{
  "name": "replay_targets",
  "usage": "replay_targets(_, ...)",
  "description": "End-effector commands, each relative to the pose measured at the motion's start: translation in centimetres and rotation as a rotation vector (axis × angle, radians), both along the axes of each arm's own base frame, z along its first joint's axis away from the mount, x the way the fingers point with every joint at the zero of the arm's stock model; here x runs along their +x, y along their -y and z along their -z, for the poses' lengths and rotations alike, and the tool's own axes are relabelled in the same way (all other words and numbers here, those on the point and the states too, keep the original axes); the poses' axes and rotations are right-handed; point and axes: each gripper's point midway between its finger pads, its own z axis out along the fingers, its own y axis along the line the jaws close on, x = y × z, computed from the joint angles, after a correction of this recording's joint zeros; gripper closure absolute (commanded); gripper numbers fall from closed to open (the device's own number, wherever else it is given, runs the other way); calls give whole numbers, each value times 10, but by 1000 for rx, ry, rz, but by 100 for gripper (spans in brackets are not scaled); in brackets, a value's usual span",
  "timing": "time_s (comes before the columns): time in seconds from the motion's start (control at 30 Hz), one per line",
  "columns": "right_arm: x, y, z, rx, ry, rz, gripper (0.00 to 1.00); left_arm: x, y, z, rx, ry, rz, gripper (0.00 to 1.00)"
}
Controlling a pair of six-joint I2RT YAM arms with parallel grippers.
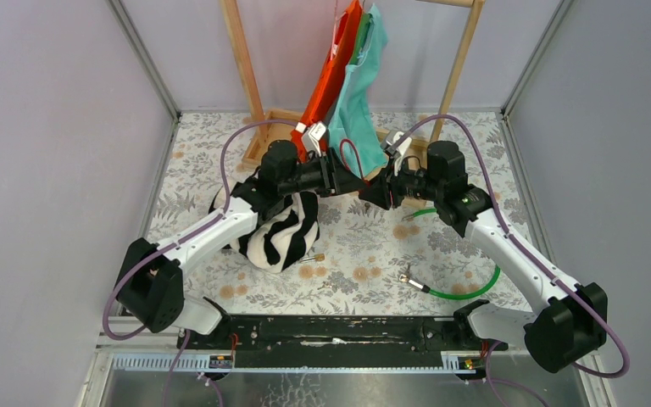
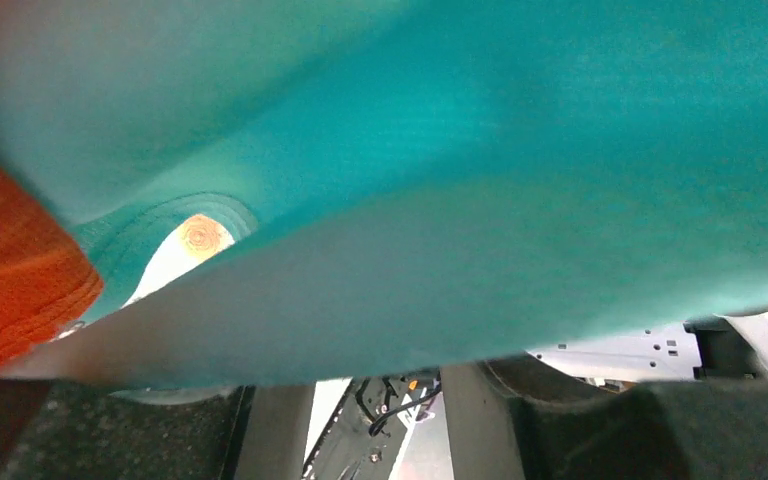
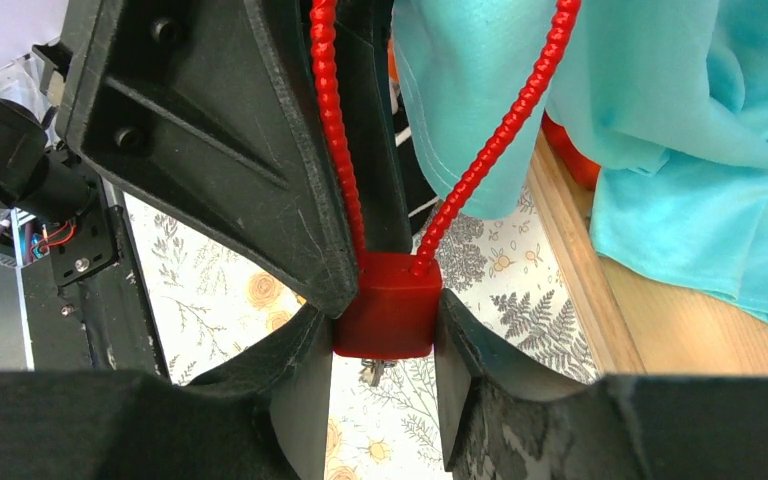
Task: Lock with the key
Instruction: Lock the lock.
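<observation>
The red lock (image 3: 385, 305) has a squat body and a beaded red cable loop (image 1: 352, 157). My right gripper (image 3: 385, 330) is shut on the body, one finger on each side. A small metal key (image 3: 373, 372) sticks out of the lock's underside, pointing at the table. My left gripper (image 1: 352, 180) faces the right gripper (image 1: 379, 191) from the left. One of its black fingers (image 3: 220, 140) lies along the left strand of the cable. In the left wrist view its fingers (image 2: 280, 430) stand apart, with a teal garment (image 2: 460, 150) draped over the tips.
A wooden clothes rack (image 1: 246, 68) stands at the back with the teal garment (image 1: 358, 102) and an orange one (image 1: 331, 76) hanging on it. A zebra-striped cloth (image 1: 280, 229) lies under the left arm. A green cable lock (image 1: 466, 288) lies on the floral tablecloth (image 1: 347, 254).
</observation>
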Motion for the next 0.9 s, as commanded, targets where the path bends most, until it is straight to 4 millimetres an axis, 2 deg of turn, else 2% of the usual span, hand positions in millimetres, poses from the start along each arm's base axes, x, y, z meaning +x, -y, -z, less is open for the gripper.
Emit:
replay_targets(0.0, 4, -9, -39, 44, 138, -24, 97, -1, 8, 3, -2, -70, -4, 52)
replay_targets(0.2, 9, -10, -35, 33, 141, -6, 95, -1, 6, 13, 4, -135, -28, 67)
replay_targets(0.3, 10, -11, -35, 30, 144, -4, 94, -2, 7, 20, 1, -181, -40, 71)
replay_targets(0.4, 10, -11, -33, 17, 151, -4, 94, -1, 8, 23, -2, -209, -42, 71)
replay_targets(0.57, 10, -15, -30, -3, 161, -6, 93, -2, 11, 25, -10, -226, -35, 64)
replay_targets(0.7, 10, -17, -31, -3, 159, -8, 91, -2, 10, 23, -28, -219, -35, 65)
replay_targets(0.77, 10, -17, -33, 1, 159, -8, 89, -4, 10, 21, -45, -210, -28, 69)
replay_targets(0.87, 10, -16, -34, 2, 160, 2, 84, -6, 10, 17, -67, -192, -16, 81)
